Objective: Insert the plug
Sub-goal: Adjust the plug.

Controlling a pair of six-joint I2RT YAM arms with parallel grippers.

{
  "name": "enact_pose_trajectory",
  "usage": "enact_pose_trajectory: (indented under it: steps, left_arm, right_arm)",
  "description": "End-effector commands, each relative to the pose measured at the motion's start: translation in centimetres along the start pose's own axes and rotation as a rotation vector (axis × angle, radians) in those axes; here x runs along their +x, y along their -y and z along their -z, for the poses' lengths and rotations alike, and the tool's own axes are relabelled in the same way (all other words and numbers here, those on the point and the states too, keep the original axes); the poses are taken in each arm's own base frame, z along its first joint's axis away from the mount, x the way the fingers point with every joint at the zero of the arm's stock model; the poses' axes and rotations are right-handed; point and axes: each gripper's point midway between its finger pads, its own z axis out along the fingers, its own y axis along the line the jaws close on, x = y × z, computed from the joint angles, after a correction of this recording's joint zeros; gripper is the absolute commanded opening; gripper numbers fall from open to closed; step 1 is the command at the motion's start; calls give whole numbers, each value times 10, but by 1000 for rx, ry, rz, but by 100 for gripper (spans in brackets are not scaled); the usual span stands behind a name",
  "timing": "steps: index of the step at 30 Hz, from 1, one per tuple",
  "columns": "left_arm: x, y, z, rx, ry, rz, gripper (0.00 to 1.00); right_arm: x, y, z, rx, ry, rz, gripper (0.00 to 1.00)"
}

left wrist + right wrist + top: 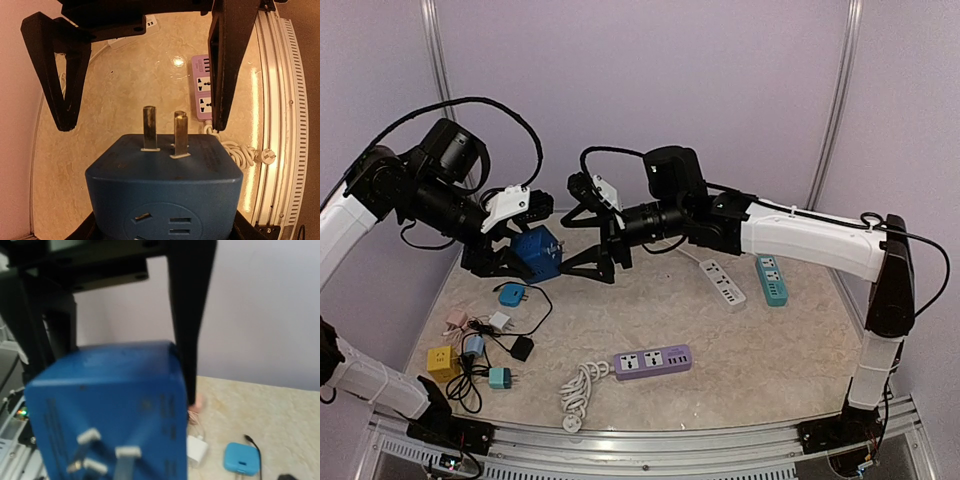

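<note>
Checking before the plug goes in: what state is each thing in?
left gripper: shut on adapter.
right gripper: open, straddling adapter.
adapter: held in the air, prongs facing right gripper.
purple strip: lying flat, sockets empty, cord coiled.
white strip: flat, sockets empty.
teal strip: flat, sockets empty.

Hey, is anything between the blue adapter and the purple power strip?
Only the right gripper: its open fingers flank the prongs of the adapter, one lying toward the strip. The left gripper holds the adapter aloft; nothing else visible intervenes.
</note>
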Motion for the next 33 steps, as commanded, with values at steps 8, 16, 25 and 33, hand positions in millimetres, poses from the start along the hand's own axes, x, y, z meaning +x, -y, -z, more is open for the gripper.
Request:
enact_pose_trajectory:
  steps: [8, 16, 25, 33]
  left_arm:
    - [-14, 2, 4, 15, 36, -21, 0]
    - [-9, 3, 1, 16, 18, -26, 0]
    - [-6, 3, 1, 8, 11, -23, 0]
    - [-22, -18, 24, -111, 57, 6, 89]
  right_arm:
    - [9, -5, -34, -42, 5, -56, 100]
    - [5, -7, -33, -50, 23, -64, 65]
    - [-3, -12, -28, -64, 45, -51, 10]
    - [-31, -3, -11, 33, 131, -37, 0]
